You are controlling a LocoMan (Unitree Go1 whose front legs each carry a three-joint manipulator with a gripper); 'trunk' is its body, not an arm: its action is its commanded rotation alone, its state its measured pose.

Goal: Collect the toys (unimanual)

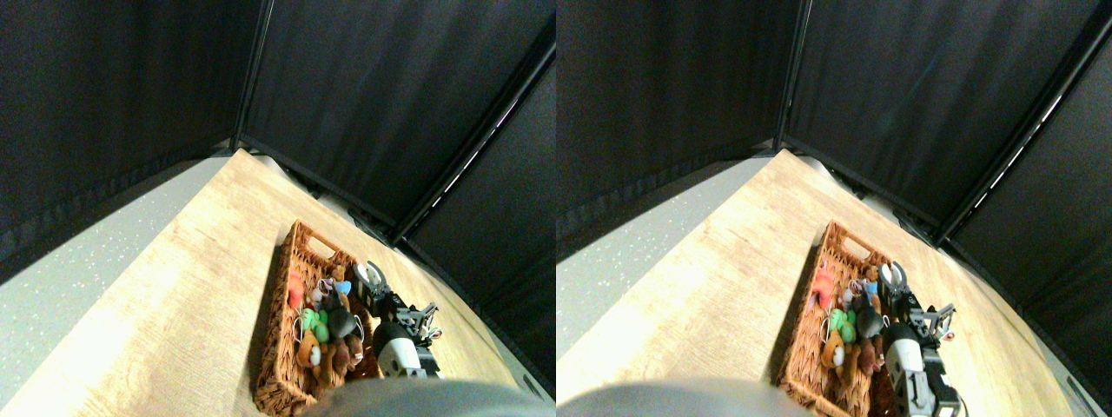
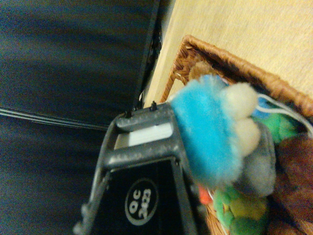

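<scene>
From the stereo pair, the right gripper (image 1: 372, 276) sat over the wicker basket's (image 1: 276, 347) far right edge, with the green (image 1: 314, 325), red (image 1: 296, 289) and brown (image 1: 310, 354) toys piled inside. Couldn't tell the jaw state from there. The wrist cam showed more: the blue toy (image 2: 208, 129) sat pressed right against the jaw, apparently pinched, above the basket.

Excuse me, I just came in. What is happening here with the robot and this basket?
The robot is collecting small plush toys into a wicker basket on a wooden table. Its right gripper is at the basket's far right edge with a blue toy right against its jaw, seemingly held. Green, red, orange and brown toys already lie inside.
</scene>
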